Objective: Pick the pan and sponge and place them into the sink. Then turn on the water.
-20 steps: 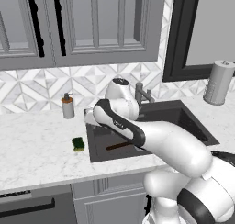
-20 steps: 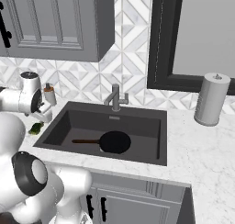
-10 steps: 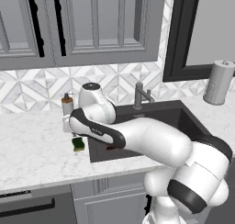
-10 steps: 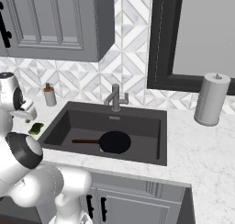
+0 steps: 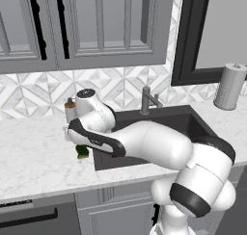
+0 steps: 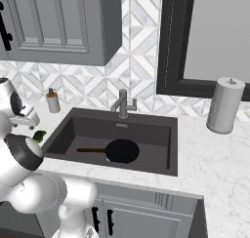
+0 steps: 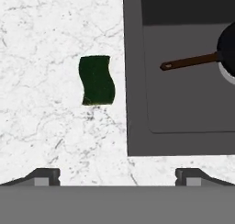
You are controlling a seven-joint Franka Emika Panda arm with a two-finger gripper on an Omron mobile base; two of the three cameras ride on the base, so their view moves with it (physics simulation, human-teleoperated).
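Sink (image 6: 68, 127) holds one pan, and one sponge waits on the counter.
You can see the big dark sink has lots of bare floor left around the one black pan (image 6: 122, 150), whose thin handle points to the basin's left side. One small green sponge (image 7: 97, 80) lies flat on the white counter (image 7: 46, 35), just beside the sink's edge, with open counter all around it. Your gripper (image 7: 117, 175) hangs above the sponge, fingers spread wide apart, holding nothing.
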